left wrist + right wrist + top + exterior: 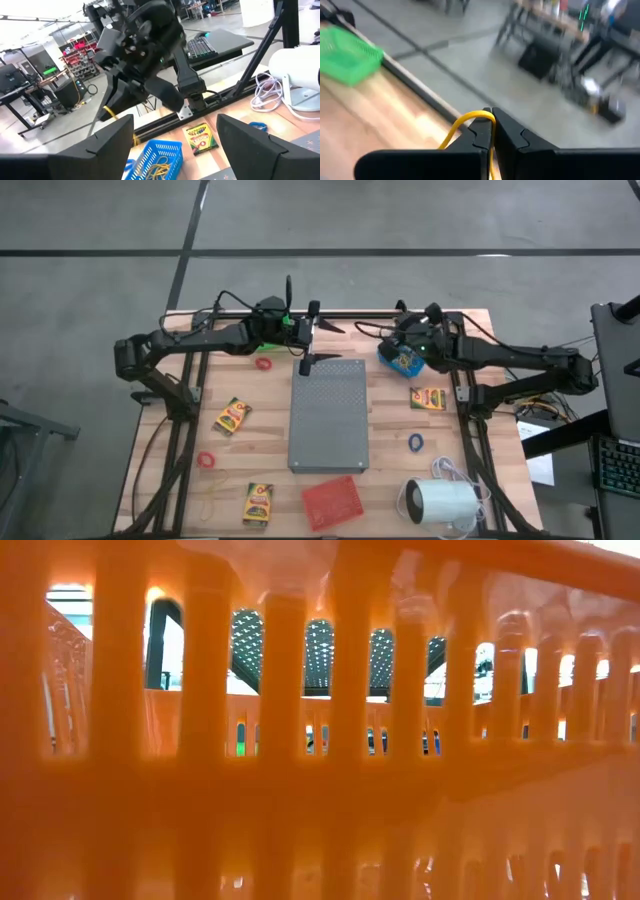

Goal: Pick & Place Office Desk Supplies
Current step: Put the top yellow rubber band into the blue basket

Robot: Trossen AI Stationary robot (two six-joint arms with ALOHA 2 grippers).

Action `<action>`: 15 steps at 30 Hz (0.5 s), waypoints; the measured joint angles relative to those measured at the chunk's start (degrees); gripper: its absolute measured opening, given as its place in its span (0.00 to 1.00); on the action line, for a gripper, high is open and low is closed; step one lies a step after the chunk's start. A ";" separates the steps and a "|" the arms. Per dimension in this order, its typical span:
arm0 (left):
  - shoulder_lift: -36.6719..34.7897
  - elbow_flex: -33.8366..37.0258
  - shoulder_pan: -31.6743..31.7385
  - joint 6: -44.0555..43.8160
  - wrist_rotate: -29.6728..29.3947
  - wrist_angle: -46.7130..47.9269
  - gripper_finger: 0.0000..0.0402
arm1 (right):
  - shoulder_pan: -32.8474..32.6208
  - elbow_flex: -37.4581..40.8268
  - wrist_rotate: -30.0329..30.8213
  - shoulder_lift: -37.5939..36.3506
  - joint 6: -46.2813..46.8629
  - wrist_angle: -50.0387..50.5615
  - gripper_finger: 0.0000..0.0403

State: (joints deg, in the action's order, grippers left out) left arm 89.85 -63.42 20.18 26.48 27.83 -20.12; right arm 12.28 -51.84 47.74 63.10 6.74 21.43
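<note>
Tool of the right arm [491, 131] pinched shut on a yellow rubber band [465, 125], hovering above the blue basket [402, 358] at the surface's [190, 420] far right, probably to drop it in. Left tool [175, 135] spread open, empty, waiting far-centre. Crayon boxes [232, 416] lie scattered, unsorted.

two dark jointed arms [200, 340] with black cables.

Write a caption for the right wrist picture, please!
Right pincer shut on a yellow rubber band above the table's edge.
</note>
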 joint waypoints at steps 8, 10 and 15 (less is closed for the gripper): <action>0.00 0.00 0.00 0.00 0.00 0.38 0.72 | 1.45 -14.72 -7.76 4.96 21.90 35.14 0.02; -0.01 0.00 0.00 0.00 0.00 0.46 0.72 | 2.24 -16.70 -9.01 6.63 22.26 38.45 0.02; 0.00 0.00 0.00 -0.02 0.00 0.91 0.72 | 5.65 -18.20 -12.44 10.64 21.94 41.38 0.02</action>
State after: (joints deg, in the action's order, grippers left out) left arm 89.85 -63.42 20.18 26.46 27.83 -19.21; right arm 17.93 -70.04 35.30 73.75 28.68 62.82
